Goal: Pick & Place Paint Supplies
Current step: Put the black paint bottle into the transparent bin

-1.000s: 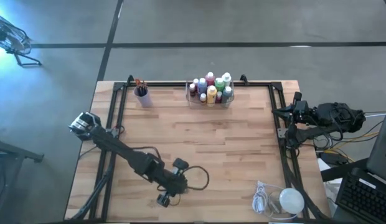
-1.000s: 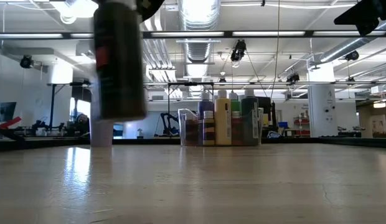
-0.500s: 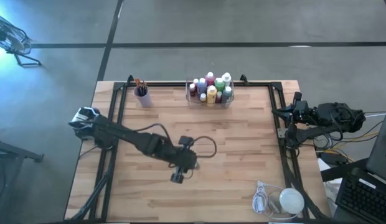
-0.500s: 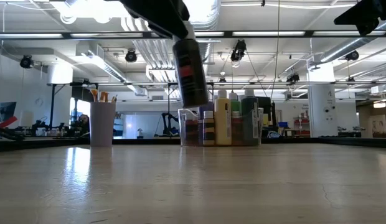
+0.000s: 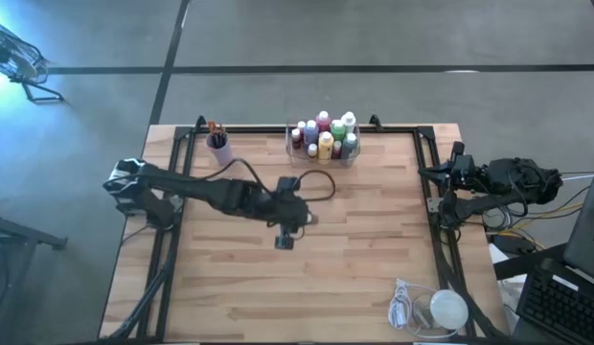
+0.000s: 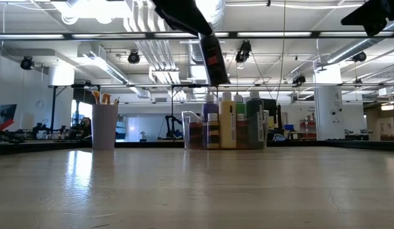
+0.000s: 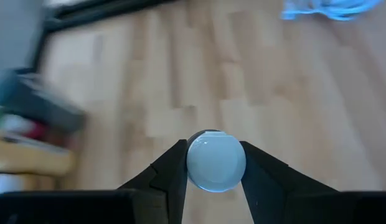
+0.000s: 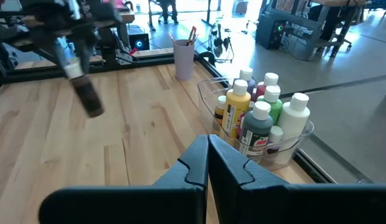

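A: In the high view we see the left gripper (image 5: 285, 239) above the middle of the light wooden slatted table (image 5: 374, 268), carrying a small dark bottle with a pale cap (image 5: 284, 241). The clear plastic tray (image 5: 323, 155) of paint bottles sits at the far edge, well apart. The purple cup of brushes (image 5: 218, 147) stands to its left. The right gripper (image 5: 457, 163) waits over the right edge of the table

B: And the low view?

A: The dark bottle (image 6: 213, 60) hangs tilted, clear of the table top, in front of the tray (image 6: 225, 130); the cup (image 6: 104, 124) stands well apart from it

B: Jaw state, from the left wrist view?

A: The two dark fingers (image 7: 171, 177) are set narrow and clamp the round pale cap (image 7: 216, 160) from both sides; the bottle body is hidden below it

B: Right wrist view?

A: The right gripper (image 8: 207, 148) has its fingers pressed together, holding nothing. We also see the carried bottle (image 8: 87, 94) and the tray (image 8: 268, 140) beyond

B: Handling?

A: We judge the bottle light and rigid, with smooth plastic that may slip. A cap grip lets the body swing, so a steadier hold would be on the cap's straight sides or just under it
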